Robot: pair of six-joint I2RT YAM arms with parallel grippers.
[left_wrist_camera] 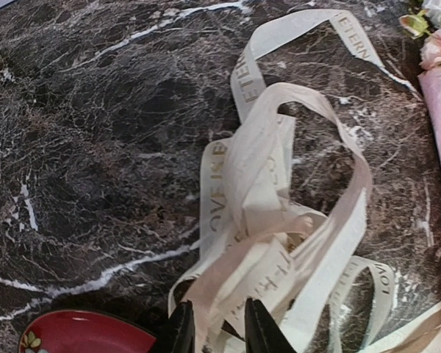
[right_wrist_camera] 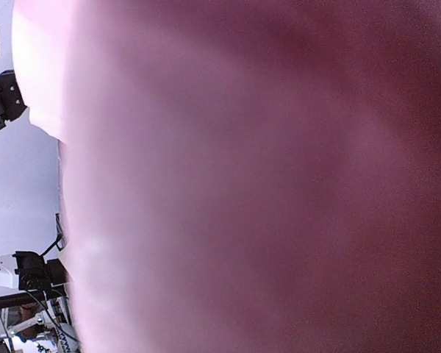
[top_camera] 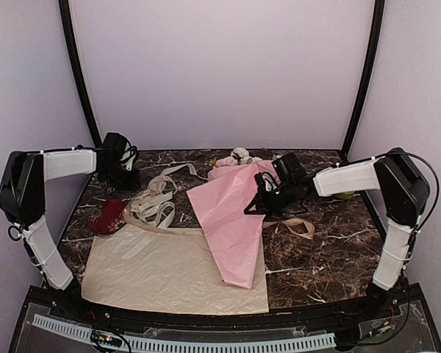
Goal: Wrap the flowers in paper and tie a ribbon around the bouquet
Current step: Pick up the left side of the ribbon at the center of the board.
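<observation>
While the left tool (left_wrist_camera: 219, 332) is hanging low over the marbled tabletop (left_wrist_camera: 95, 147), its two fingers are standing a narrow gap apart. Strands of the cream-white ribbon tangle (left_wrist_camera: 264, 184) are lying between them, but I cannot tell whether they are nipping a strand. The rest of that lettered tangle is looping out ahead of this tool, and a red heart-shaped dish (left_wrist_camera: 81, 337) is sitting just beside its left finger.

The right tool (top_camera: 256, 200) is pressed together and is resting against the upper side of the bouquet (top_camera: 231, 220). The pink paper (right_wrist_camera: 279, 176) is filling its wrist view as a blur, so whether a fold is caught there cannot be told. The flowers (top_camera: 239, 156) are poking out of the cone's wide end, just beyond this tool. The narrow end is pointing back toward the arm bases, lying over a cream-beige sheet (top_camera: 162, 272). The ribbon (top_camera: 298, 226) is lying flat on the tabletop, just on the near side of the right tool.
</observation>
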